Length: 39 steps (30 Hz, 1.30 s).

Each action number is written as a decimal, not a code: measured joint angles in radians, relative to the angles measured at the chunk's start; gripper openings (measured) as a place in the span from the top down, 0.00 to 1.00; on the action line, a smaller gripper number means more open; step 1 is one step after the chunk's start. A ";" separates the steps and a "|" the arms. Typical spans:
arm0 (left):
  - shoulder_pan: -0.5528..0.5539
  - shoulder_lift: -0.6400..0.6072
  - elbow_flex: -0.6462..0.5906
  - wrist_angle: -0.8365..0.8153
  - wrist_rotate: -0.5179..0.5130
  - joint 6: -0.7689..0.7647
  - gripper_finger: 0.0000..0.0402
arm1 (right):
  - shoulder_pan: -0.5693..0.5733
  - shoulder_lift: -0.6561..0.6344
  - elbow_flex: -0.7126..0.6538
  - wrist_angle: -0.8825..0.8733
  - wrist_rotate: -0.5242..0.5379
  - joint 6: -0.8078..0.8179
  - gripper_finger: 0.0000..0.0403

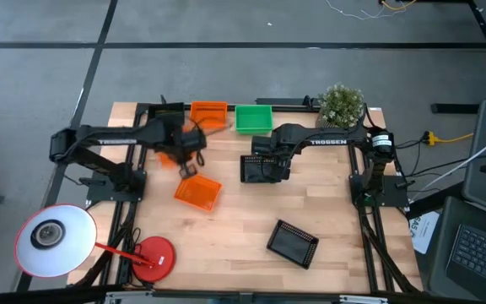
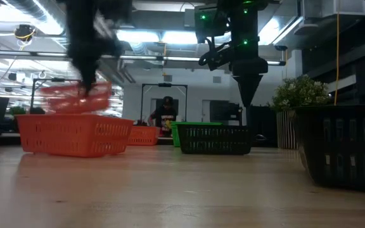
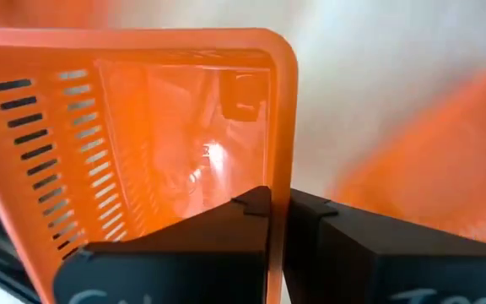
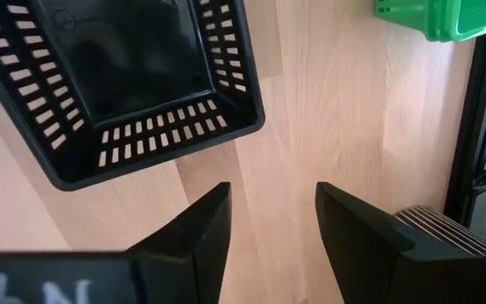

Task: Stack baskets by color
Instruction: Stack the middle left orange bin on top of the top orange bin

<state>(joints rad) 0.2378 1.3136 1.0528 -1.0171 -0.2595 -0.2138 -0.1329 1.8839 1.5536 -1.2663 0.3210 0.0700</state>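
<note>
Left end effector point(image 3: 277, 207) pinches an orange basket point(image 3: 142, 135) by its rim, lifted clear.
The orange basket at the tabletop's back edge point(image 1: 208, 112) lies just beyond it; right end effector point(image 4: 272, 219) is spread.

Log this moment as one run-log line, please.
left end effector: shut on orange basket, lifted | right end effector: open, beside black basket | green basket: at the table's far edge

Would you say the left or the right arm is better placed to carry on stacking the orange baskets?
Left. The left gripper is shut on an orange basket's rim, lifted near the other orange baskets. The right gripper is open and empty, above the black basket.
</note>
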 joint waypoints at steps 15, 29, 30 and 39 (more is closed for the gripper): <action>0.389 0.389 0.428 0.113 0.073 0.735 1.00 | 0.000 -0.005 -0.087 -0.245 -0.001 0.190 0.57; 0.493 0.575 0.493 0.080 0.175 0.828 1.00 | 0.000 -0.208 -0.255 -0.237 0.001 0.296 0.57; 0.489 0.582 0.493 0.088 0.170 0.830 1.00 | 0.000 -0.224 -0.264 -0.231 0.001 0.298 0.57; 0.473 0.600 0.493 0.093 0.131 0.873 1.00 | 0.000 -0.353 -0.333 -0.217 0.003 0.375 0.57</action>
<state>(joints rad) 0.7107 1.9141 1.5459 -0.9245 -0.1288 0.6597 -0.1333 1.5305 1.2208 -1.4831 0.3243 0.4453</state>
